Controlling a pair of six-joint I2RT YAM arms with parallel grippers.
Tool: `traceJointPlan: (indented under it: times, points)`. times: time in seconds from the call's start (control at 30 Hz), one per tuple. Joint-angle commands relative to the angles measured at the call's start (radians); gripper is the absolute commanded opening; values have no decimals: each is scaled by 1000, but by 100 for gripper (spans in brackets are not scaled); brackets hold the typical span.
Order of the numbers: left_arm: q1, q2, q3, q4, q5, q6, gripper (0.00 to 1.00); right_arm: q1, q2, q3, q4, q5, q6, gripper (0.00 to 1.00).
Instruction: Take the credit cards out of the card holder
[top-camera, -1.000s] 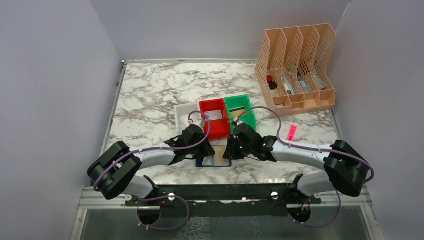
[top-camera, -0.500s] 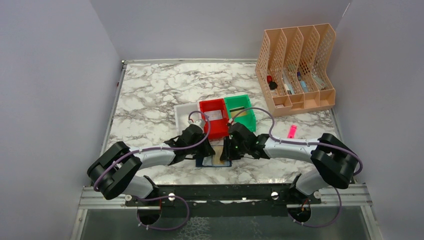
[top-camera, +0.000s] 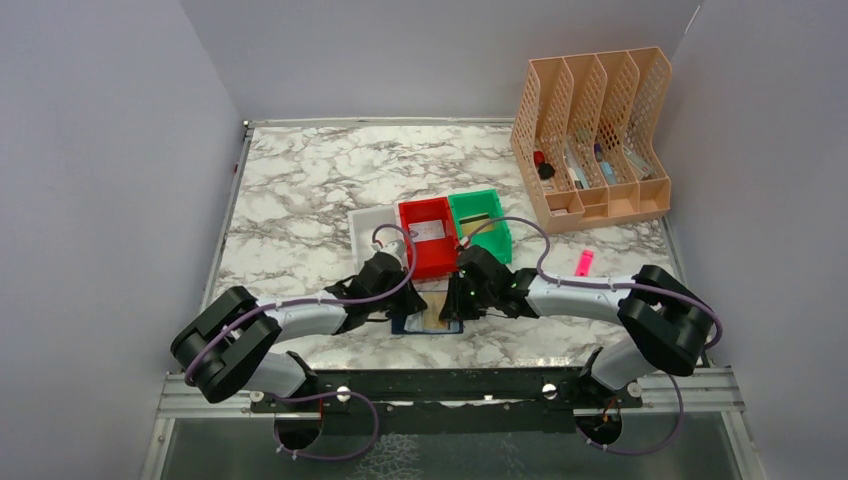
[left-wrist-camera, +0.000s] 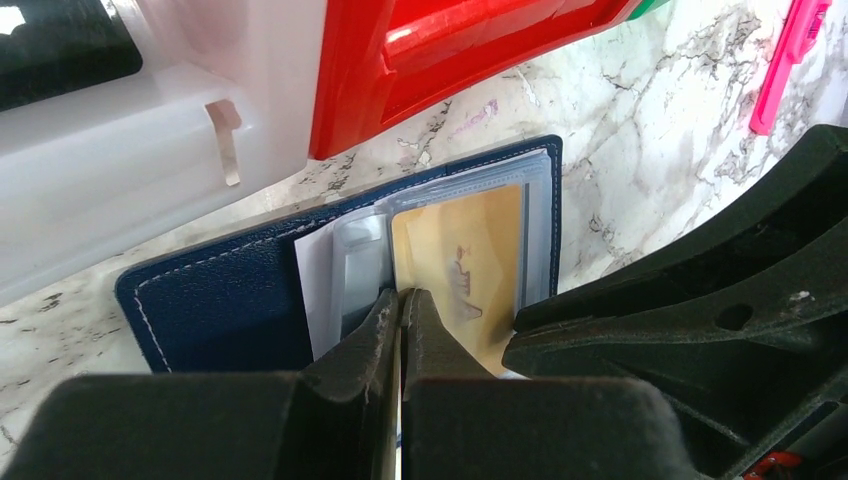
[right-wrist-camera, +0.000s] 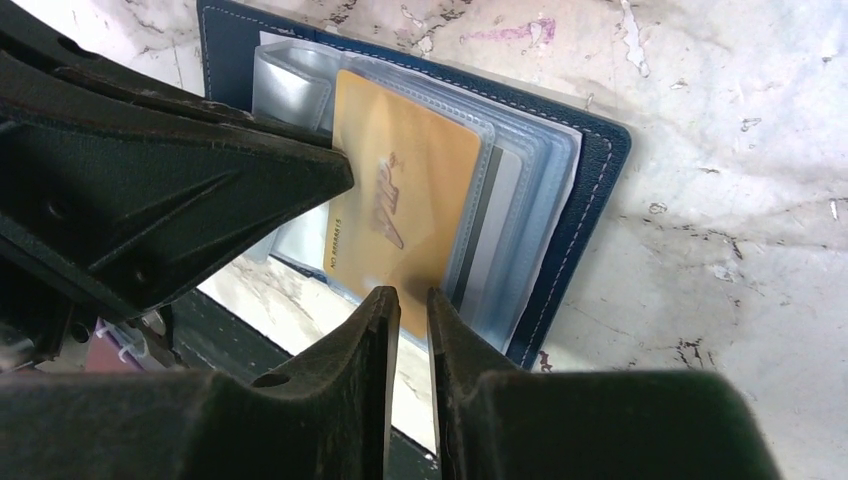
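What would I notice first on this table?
The left arm and right arm lean together over an open navy card holder at the near middle of the table, a gold card showing in its clear sleeves. Behind it sit a red bin and a green bin, and a peach file rack stands at the far right corner.

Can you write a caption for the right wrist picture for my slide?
Right hand poised at the gold card in the open navy card holder.

Matt navy card holder (left-wrist-camera: 210, 300) w/ glossy clr plastic sleeves (left-wrist-camera: 356, 248); glossy red plastic bin (left-wrist-camera: 400, 70)
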Motion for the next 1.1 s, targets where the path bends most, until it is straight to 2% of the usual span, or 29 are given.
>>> traceJointPlan:
  times: [0.0, 0.4, 0.83, 0.9, 0.97, 1.07]
  points:
    - [-9, 3, -35, -68, 2, 8, 0, 2, 64, -33, -63, 104, 14, 23]
    - [3, -117, -50, -184, -94, 28, 0, 2, 69, -18, -134, 179, 33, 19]
    - [10, -146, -52, -226, -113, 52, 0, 2, 68, -6, -143, 178, 21, 17]
    - [10, -139, -53, -190, -88, 41, 7, 2, 61, -7, -128, 163, 14, 18]
    - [11, -118, -59, -143, -57, 19, 19, 2, 55, -7, -110, 144, 1, 18]
    - [11, -74, -64, -90, -17, -18, 26, 2, 47, -13, -80, 111, -17, 19]
